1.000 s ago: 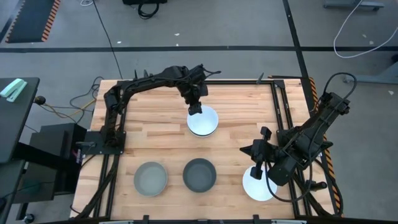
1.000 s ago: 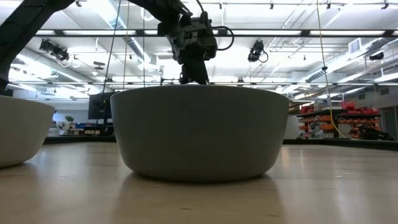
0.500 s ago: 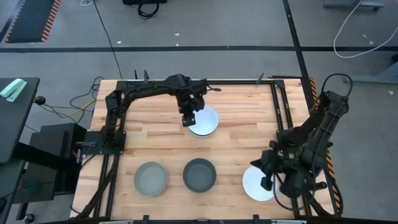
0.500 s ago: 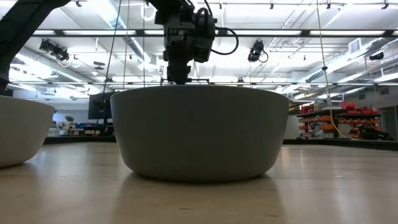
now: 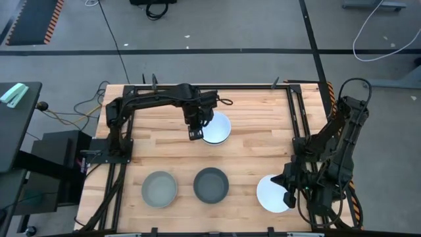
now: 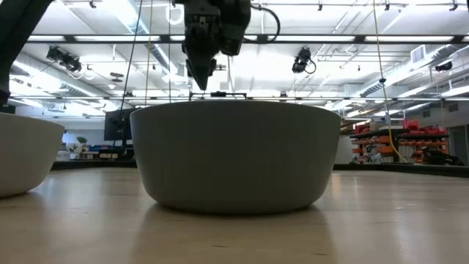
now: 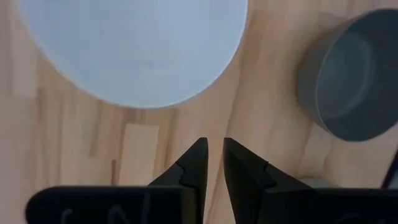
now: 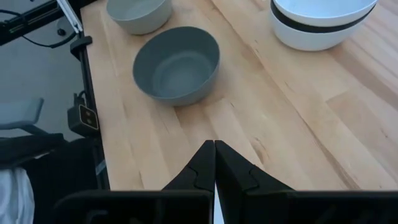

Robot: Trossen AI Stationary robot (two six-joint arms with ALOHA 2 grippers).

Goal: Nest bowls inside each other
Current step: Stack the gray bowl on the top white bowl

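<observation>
Since the earlier frames the left tool [image 5: 193, 133] has been drawn off the white stack [image 5: 216, 128] toward its left edge, and the right tool [image 5: 287, 195] has been pulled back toward the desk's [image 5: 250, 158] near right corner.

High view: the stack is seen at the desk's centre-back, the light grey bowl [image 5: 160, 188] and dark grey bowl [image 5: 210, 184] side by side near the front, and a lone white bowl [image 5: 272, 193] front right, partly under the right arm.

Low view: the dark grey bowl [image 6: 234, 155] fills the frame, with the left tool [image 6: 200, 70] raised behind it.

Left wrist view: the left tool [image 7: 211, 155] is seen nearly pressed together and empty, over bare wood just beside the stack [image 7: 134, 46].

Right wrist view: the right tool [image 8: 214, 155] is seen pressed together, holding nothing; a black band shows in the stack [image 8: 323, 22].

Three bowls are judged still unnested. A rim could be missed or a bowl shoved aside if either tool is lowered without first being spread. The lone white bowl could be clipped by the right arm.
</observation>
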